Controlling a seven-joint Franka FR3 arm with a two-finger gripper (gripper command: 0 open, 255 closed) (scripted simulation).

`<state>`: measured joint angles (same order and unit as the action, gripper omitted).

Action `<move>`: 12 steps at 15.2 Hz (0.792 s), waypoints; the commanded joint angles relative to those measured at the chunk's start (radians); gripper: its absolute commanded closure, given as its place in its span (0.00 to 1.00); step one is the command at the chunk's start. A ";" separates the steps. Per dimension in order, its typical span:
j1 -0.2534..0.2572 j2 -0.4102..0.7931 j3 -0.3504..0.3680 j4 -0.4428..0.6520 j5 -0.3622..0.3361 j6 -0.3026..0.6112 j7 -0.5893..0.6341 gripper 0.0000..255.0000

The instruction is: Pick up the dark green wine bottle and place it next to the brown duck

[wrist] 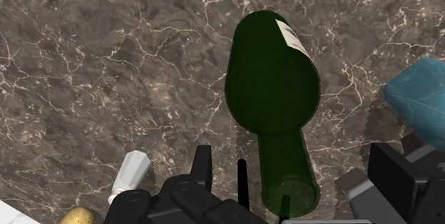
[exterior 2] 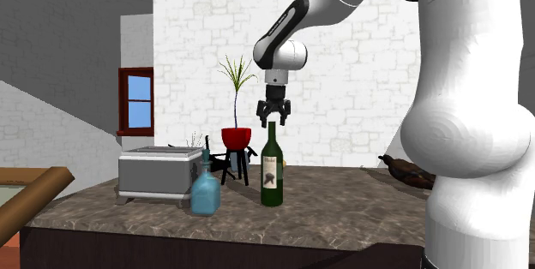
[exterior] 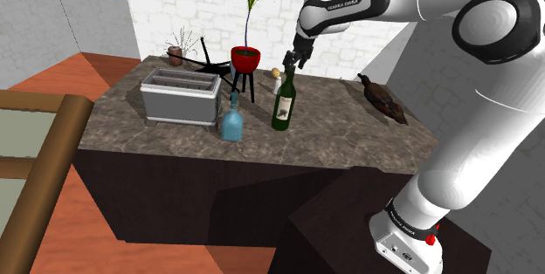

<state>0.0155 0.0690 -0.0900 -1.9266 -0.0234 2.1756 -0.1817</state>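
Green bottle [exterior 2: 272, 169], neck between parted jaws

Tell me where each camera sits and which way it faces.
Shoulder view: beside and behind the stand, looking down over the counter at the bottle; arm and stand show.
Second exterior view: low at the counter's side, looking level across it; the arm's bulk shows at its right.
Wrist view: on the hand, looking down at the bottle's neck between the open fingers.
All share the bottle; both exterior views share the duck and gripper.
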 commanded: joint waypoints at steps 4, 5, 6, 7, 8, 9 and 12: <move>0.000 0.011 0.000 -0.008 0.001 0.019 0.000 0.00; 0.000 0.011 0.000 -0.008 0.001 0.019 0.000 0.00; 0.000 0.011 0.000 -0.008 0.001 0.019 0.000 0.00; 0.000 0.011 0.000 -0.008 0.001 0.019 0.000 0.00; 0.000 0.011 0.000 -0.008 0.001 0.019 0.000 0.00; 0.000 0.011 0.000 -0.008 0.001 0.019 0.000 1.00; 0.000 0.011 0.000 -0.008 0.001 0.019 0.000 1.00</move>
<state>0.0155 0.0795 -0.0899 -1.9343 -0.0226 2.1946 -0.1813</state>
